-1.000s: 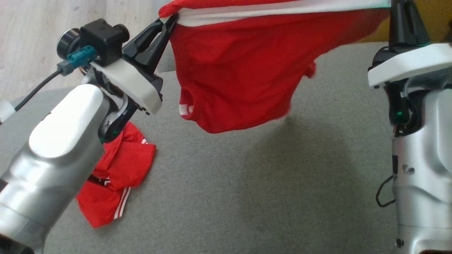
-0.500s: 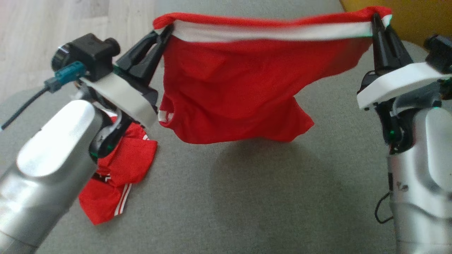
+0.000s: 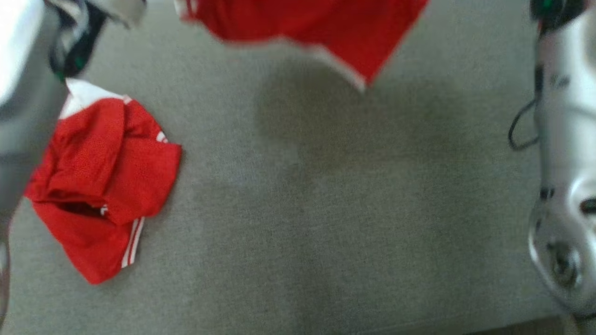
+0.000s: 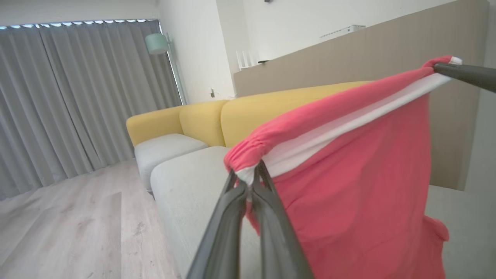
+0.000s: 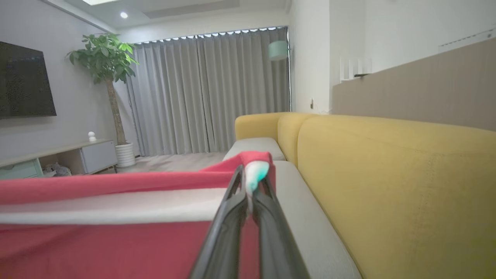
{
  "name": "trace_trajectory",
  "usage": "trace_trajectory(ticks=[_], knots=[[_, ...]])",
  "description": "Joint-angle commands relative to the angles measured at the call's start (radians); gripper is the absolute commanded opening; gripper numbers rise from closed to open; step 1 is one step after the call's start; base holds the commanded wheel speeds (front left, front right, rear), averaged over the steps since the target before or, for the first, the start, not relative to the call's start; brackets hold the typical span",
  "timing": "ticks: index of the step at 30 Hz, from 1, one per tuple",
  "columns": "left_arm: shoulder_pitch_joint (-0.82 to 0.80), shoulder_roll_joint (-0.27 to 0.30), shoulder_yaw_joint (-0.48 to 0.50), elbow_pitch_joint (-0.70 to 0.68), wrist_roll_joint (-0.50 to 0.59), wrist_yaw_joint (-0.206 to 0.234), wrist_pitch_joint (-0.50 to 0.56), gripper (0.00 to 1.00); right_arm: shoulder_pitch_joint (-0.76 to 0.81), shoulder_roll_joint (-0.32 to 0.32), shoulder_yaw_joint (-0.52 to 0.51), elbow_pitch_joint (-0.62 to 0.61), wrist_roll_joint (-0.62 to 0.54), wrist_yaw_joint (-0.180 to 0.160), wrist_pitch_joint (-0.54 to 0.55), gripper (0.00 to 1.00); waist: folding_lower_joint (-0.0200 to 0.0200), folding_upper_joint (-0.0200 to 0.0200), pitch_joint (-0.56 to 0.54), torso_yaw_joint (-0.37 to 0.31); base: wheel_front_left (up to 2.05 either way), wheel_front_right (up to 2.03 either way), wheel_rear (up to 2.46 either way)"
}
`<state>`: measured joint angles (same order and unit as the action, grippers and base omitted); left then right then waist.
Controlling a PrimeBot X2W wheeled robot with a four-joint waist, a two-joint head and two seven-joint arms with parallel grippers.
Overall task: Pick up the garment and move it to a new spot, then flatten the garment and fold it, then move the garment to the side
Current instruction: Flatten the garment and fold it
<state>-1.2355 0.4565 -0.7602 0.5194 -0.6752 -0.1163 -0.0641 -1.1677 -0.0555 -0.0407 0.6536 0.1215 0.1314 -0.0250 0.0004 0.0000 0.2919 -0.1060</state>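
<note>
garment held aloft over grey seat. left gripper pinched tight on 1 end of white waistband; right gripper pinched on other end. waistband = long axis, stretched gripper to gripper across robot's front; cloth drapes below. neither arm nearer, so lay-down likely needs both lowering together. head view blurred: hem probably clear of seat. 2nd red garment lies on seat at left, apart.

Head view motion-blurred, garment casting soft shadow on cushion; wrist views bright.
</note>
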Motion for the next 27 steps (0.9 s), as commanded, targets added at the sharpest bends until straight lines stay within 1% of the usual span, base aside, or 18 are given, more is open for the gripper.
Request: trace_trajectory(ticks=[1, 5, 7, 10, 12, 17, 20, 25, 27], knots=[[-0.107, 0.036, 0.053, 0.013, 0.017, -0.002, -0.029, 0.0, -0.084, 0.005, -0.012, 0.008, -0.004, -0.001, -0.041, 0.0, -0.0004, 0.0, 0.082, -0.011, 0.0, 0.0, 0.0], [-0.221, 0.002, 0.068, 0.092, 0.035, -0.007, -0.129, 0.0, -0.208, 0.005, -0.054, 0.138, -0.021, -0.001, -0.165, 0.0, -0.0004, 0.0, 0.132, -0.013, 0.0, 0.0, 0.0], [-0.255, -0.022, 0.076, 0.122, 0.036, -0.009, -0.163, 0.0, -0.244, 0.005, -0.077, 0.19, -0.033, -0.001, -0.201, 0.0, -0.0004, 0.0, 0.15, -0.013, 0.0, 0.0, 0.0], [-0.25, -0.05, 0.05, 0.142, 0.026, -0.013, -0.185, 0.0, -0.253, 0.005, -0.095, 0.264, -0.06, -0.001, -0.222, 0.0, -0.0004, 0.0, 0.169, -0.011, 0.0, 0.0, 0.0], [-0.216, -0.055, 0.003, 0.138, 0.018, -0.014, -0.191, 0.0, -0.226, 0.005, -0.095, 0.31, -0.077, -0.001, -0.229, 0.0, -0.0004, 0.0, 0.168, -0.01, 0.0, 0.0, 0.0], [-0.098, -0.038, -0.128, 0.091, -0.036, -0.014, -0.196, 0.0, -0.121, 0.004, -0.071, 0.425, -0.135, -0.001, -0.233, 0.0, -0.0004, 0.0, 0.155, -0.004, 0.0, 0.0, 0.0], [-0.018, -0.021, -0.197, 0.063, -0.083, -0.014, -0.197, 0.0, -0.062, -0.011, -0.054, 0.493, -0.16, -0.001, -0.212, 0.0, -0.0004, 0.0, 0.134, 0.003, 0.0, 0.0, 0.0], [0.117, 0.013, -0.323, 0.008, -0.162, -0.014, -0.193, 0.0, 0.023, -0.042, 0.01, 0.58, -0.149, -0.001, -0.15, 0.0, -0.0004, 0.0, 0.076, 0.008, 0.0, 0.0, 0.0], [0.142, 0.02, -0.34, -0.004, -0.183, -0.014, -0.192, 0.0, 0.042, -0.047, 0.027, 0.591, -0.141, -0.001, -0.133, 0.0, -0.0004, 0.0, 0.062, 0.01, 0.0, 0.0, 0.0]])
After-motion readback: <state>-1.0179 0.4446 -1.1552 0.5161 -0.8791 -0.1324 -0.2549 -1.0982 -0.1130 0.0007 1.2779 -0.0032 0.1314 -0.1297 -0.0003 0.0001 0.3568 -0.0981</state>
